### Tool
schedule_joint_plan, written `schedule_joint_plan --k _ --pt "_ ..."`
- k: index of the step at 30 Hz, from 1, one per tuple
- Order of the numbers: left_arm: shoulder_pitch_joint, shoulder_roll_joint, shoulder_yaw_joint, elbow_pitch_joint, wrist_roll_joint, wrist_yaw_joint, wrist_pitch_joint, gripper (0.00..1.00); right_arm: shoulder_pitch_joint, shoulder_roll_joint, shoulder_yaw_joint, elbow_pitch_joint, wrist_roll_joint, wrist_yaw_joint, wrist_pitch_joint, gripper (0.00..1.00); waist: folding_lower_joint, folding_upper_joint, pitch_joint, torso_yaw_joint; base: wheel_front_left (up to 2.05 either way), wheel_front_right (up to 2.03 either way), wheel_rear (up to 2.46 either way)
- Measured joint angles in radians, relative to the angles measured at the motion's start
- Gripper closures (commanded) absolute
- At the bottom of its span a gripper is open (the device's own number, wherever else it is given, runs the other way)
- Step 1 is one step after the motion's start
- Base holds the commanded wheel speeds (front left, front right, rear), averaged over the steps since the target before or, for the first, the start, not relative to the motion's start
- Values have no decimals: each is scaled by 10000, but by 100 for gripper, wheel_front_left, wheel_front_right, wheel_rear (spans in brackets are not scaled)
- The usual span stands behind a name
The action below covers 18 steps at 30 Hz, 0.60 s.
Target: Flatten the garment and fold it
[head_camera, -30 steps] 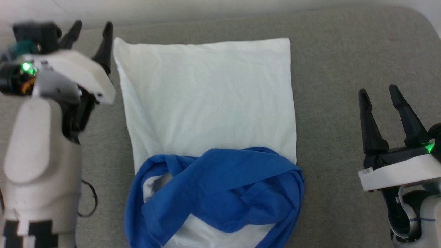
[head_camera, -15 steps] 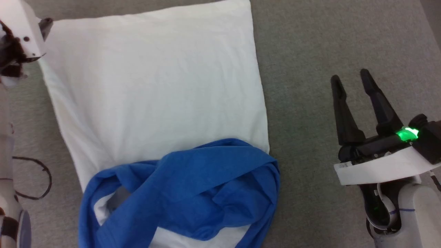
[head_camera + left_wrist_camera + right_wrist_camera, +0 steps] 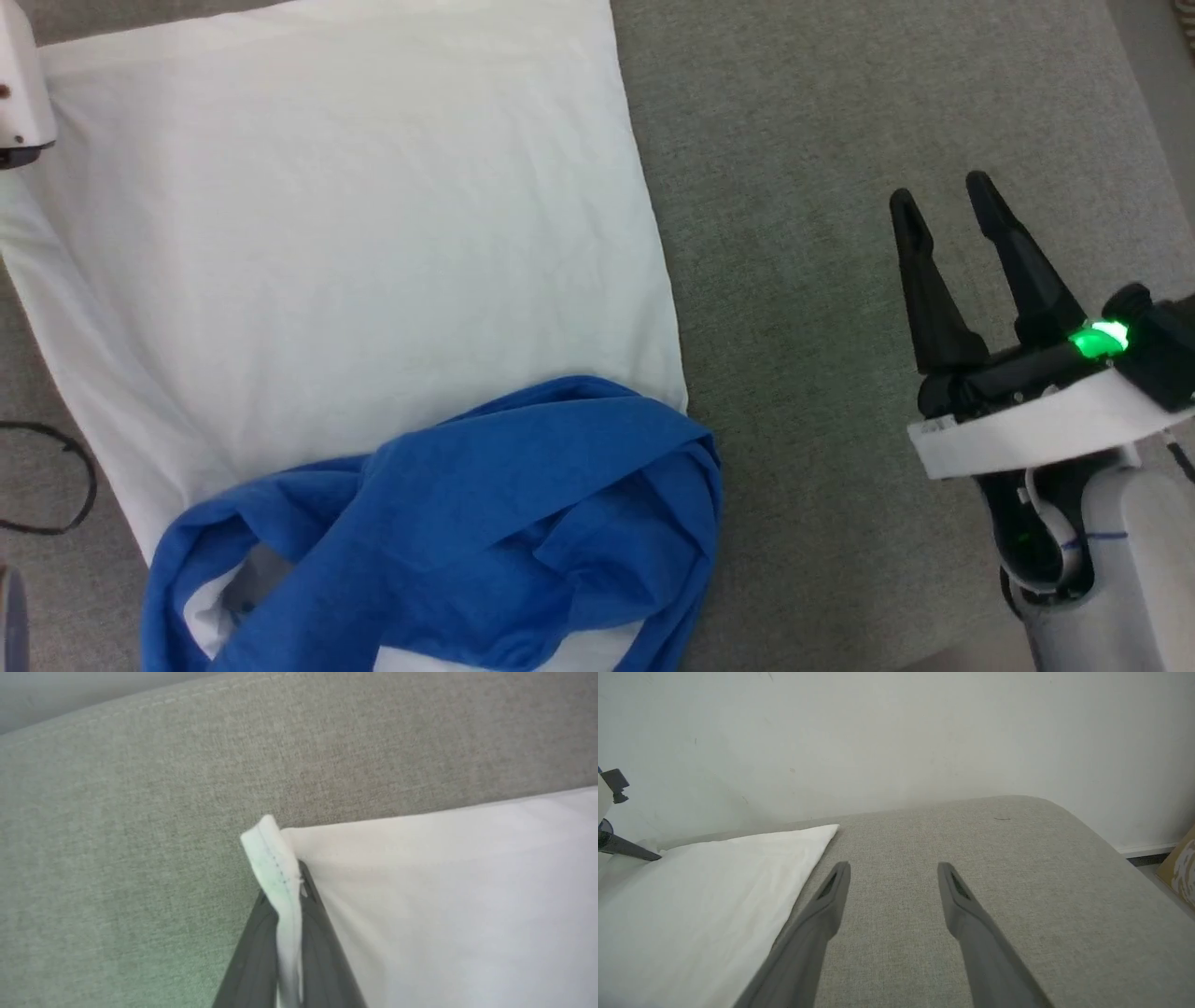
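The soft white long-sleeved shirt [image 3: 355, 261] lay on the grey woven cushion [image 3: 840, 140], its blue sleeves [image 3: 485, 504] bunched at six o'clock. The left gripper [image 3: 281, 884] was clenched on its ten-o'clock hem corner; the right gripper [image 3: 940, 187], at three o'clock, stood released. Flattening seemed in hand, next calling for a grasp of the one-o'clock corner.

Left tool [image 3: 282, 882] is pinched tight on a hem corner of the garment [image 3: 270, 855]; its pale wrist casing [image 3: 17, 93] sits at ten o'clock in the head view. Right tool [image 3: 938, 189] hovers at three o'clock, fingers spread wide and pointing toward twelve, gripping nothing
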Motion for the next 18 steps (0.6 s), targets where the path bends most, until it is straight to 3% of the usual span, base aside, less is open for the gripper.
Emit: schedule_joint_plan --k 7,13,18 --pt "244 -301 -171 -228 36 138 -988 100 -2045 -698 339 1126 1114 0 903 0 4 0 -93 395 0 0 0" --pt "142 -853 -675 -265 337 25 -2222 100 -5252 -1542 1241 3703 2215 0 2614 0 5 0 -113 1063 0 0 0" --pt "-317 -1417 -1016 -221 395 -155 -3463 100 -7322 -1785 2257 5731 2930 0 4109 0 5 0 -29 1759 0 0 0"
